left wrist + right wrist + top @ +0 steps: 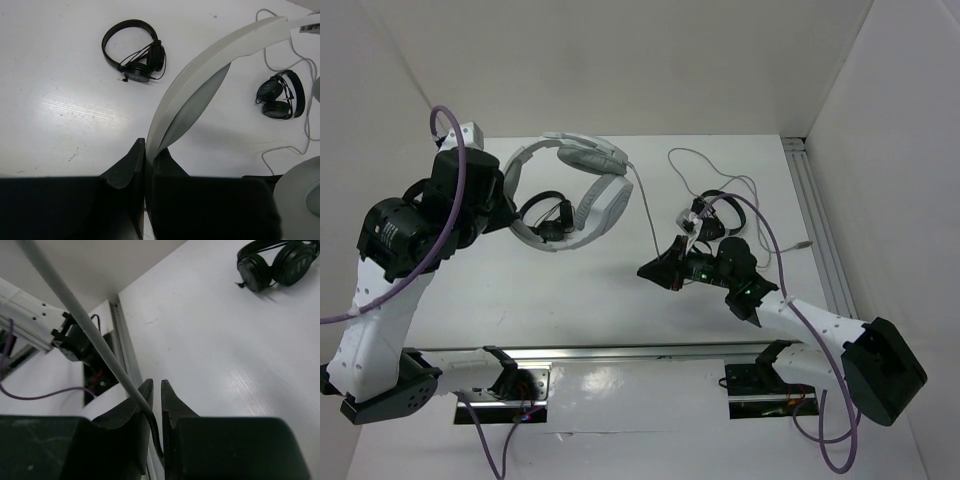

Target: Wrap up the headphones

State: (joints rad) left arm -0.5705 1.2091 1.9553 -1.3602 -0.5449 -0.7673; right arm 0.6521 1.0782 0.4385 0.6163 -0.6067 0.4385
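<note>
The large grey-white headphones (595, 195) hang in the air over the back left of the table. My left gripper (512, 215) is shut on their wide headband (200, 75), which rises from between the jaws (148, 150). One padded ear cup (302, 192) shows at the lower right of the left wrist view. Their thin grey cable (645, 215) runs from the ear cup toward the middle of the table. My right gripper (650, 268) is there, jaws nearly together. In the right wrist view the cable (85, 325) comes down from the upper left and passes between the fingers (156, 387), low in the gap, not yet pinched.
A small black headset (548, 215) lies inside the white headband's arc, also seen as black headset (135, 50). Another black headset (715, 215) lies right of centre among cable loops. Metal rails run along the front (620, 352) and the right edge (815, 220). White walls enclose the table.
</note>
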